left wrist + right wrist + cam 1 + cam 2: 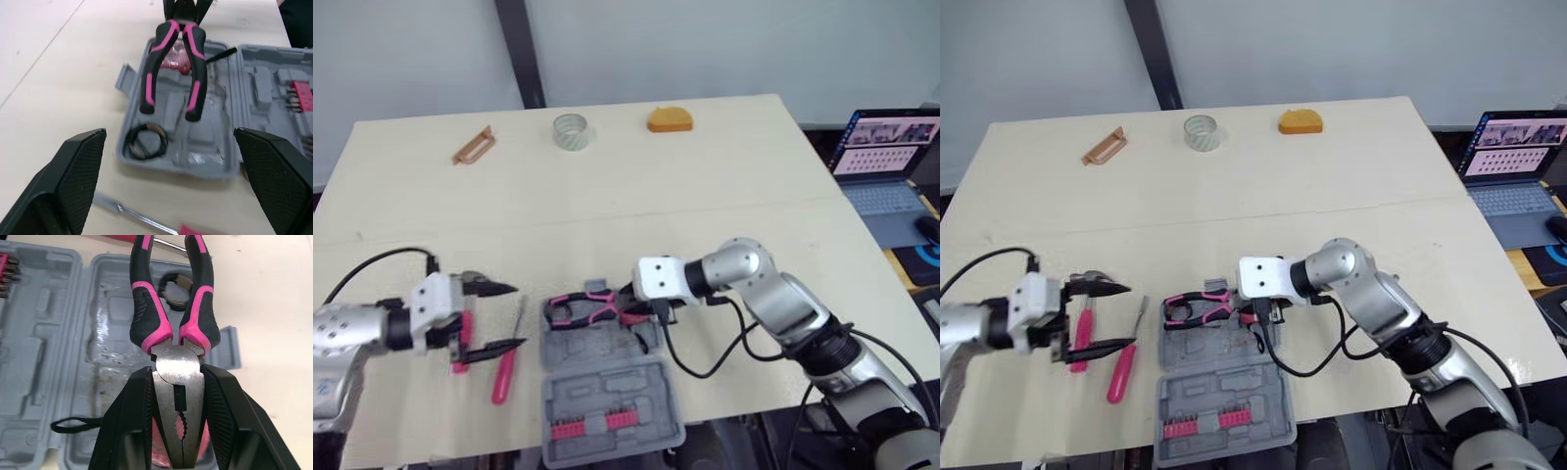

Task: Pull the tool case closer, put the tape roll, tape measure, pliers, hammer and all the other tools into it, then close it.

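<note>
Pliers [146, 318] sat head-clamped in right gripper [177, 382], handles toward 9 o'clock over tool case [607, 380]; left gripper [519, 315] gaped empty.

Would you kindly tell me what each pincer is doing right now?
Left pincer: open, holding nothing.
Right pincer: closed on the pliers, above the open tool case.

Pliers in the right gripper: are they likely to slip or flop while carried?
Probably stiff and fairly heavy: the pliers have a steel head. The right gripper clamps that smooth metal, not the rubbery handles, so they could slip or pivot. The handles stand apart, so the hinge may swing.
</note>
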